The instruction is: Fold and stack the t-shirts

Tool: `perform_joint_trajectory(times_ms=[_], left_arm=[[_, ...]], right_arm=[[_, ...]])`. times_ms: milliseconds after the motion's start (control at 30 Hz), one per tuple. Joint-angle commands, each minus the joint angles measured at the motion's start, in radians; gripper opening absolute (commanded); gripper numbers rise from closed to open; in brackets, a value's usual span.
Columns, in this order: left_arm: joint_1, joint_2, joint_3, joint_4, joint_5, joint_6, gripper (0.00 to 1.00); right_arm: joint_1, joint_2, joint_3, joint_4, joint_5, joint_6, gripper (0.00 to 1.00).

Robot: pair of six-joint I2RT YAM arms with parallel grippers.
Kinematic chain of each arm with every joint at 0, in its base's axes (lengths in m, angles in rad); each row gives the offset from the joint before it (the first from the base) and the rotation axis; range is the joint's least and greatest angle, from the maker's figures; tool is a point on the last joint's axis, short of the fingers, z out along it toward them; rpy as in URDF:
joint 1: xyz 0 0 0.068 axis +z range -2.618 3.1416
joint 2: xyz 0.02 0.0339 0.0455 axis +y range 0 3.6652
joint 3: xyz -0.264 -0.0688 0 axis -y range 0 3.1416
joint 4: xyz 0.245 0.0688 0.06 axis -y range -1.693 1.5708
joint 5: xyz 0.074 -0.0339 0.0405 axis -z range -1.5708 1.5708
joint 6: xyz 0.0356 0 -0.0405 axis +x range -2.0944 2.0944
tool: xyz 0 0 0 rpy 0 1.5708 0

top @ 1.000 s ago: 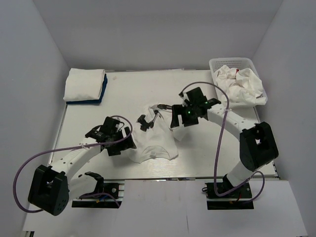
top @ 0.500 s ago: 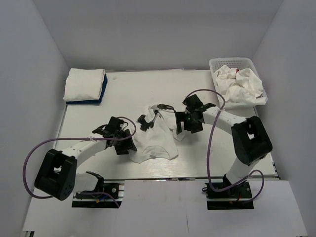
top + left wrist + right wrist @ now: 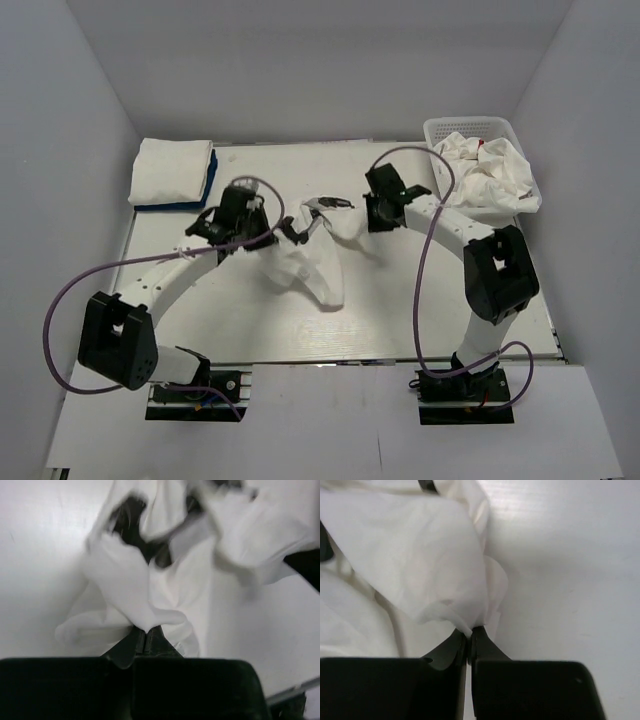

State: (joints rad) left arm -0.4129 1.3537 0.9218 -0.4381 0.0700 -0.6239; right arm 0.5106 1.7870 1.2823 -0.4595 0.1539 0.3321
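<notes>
A white table (image 3: 420, 300) fills the floor of a plain pale-walled enclosure (image 3: 300, 70), seen from above with the arm bases at 6 o'clock. At the table's 10 o'clock corner sits a folded stack (image 3: 172, 168), white cloth on top and a blue layer beneath. At 2 o'clock stands a white mesh basket (image 3: 470, 123) heaped with crumpled shirts (image 3: 490, 172), a touch of red showing among them. Near the table's middle a white t-shirt (image 3: 310, 262) with dark markings is bunched and partly lifted. The left gripper (image 3: 266, 238) is at the shirt's 9 o'clock edge, its jaws pressed together on a fold of the cloth in its wrist view (image 3: 146, 632). The right gripper (image 3: 370, 218) is at the shirt's 2 o'clock edge, likewise pinched tight on a corner of the fabric (image 3: 470, 630).
</notes>
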Motion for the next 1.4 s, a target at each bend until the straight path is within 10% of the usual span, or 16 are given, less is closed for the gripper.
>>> perform_joint_trajectory(times_ms=[0, 233, 533, 967, 1367], left_arm=[[0.011, -0.002, 0.242, -0.017, -0.212, 0.104, 0.0], [0.02, 0.094, 0.704, -0.24, -0.616, 0.207, 0.0], [0.02, -0.083, 0.766, -0.263, -0.863, 0.277, 0.0], [0.011, -0.406, 0.663, -0.131, -0.665, 0.311, 0.0], [0.068, 0.031, 0.471, -0.246, -0.59, 0.057, 0.0]], right_arm=[[-0.012, -0.034, 0.223, 0.012, 0.235, -0.07, 0.0], [-0.049, -0.072, 0.448, 0.087, 0.677, -0.194, 0.0], [-0.103, -0.391, 0.266, 0.37, 0.818, -0.419, 0.0], [-0.104, -0.796, 0.12, 0.403, 0.579, -0.429, 0.0], [-0.139, -0.396, -0.038, 0.259, 0.345, -0.145, 0.0]])
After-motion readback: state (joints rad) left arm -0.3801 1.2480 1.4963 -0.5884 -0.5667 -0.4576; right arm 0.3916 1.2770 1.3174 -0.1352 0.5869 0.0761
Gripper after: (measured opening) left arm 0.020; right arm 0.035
